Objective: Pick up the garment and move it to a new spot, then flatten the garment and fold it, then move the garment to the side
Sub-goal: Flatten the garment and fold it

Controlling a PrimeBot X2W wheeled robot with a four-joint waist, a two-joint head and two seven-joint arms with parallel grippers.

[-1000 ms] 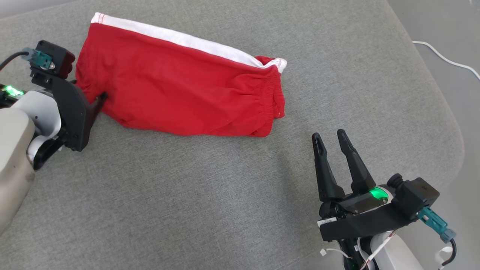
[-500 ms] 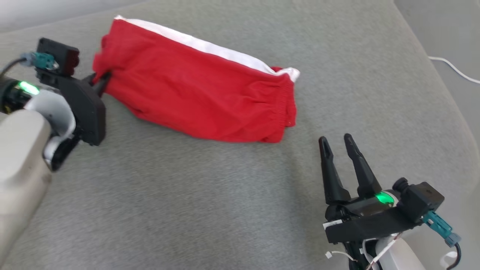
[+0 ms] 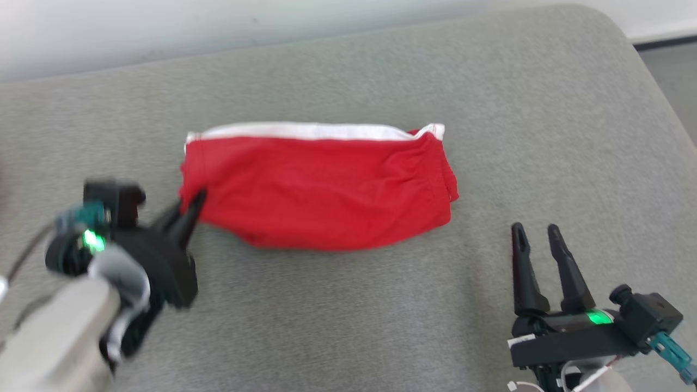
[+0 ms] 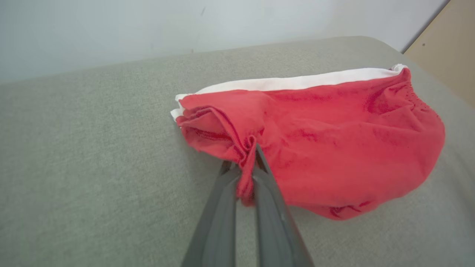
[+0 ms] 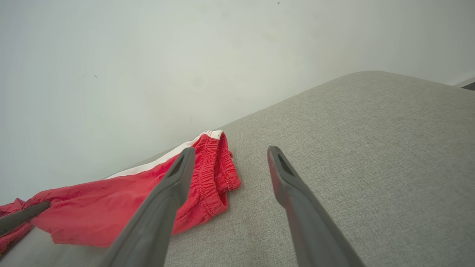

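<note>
grey padded surface [image 3: 337, 326] across frame, red garment [image 3: 321, 190] with white band at centre of head view, left gripper [image 3: 197, 197] lower left, pinching garment's left corner, right gripper [image 3: 536, 228] lower right, fingers spread, apart from cloth

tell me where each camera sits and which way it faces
Head view: on the head, looking down at the red garment; left hand lower left, right hand lower right.
Left wrist view: on the left wrist, along shut fingers pinching the garment's edge.
Right wrist view: on the right wrist, along open fingers toward the wall.
All three share the garment.
</note>
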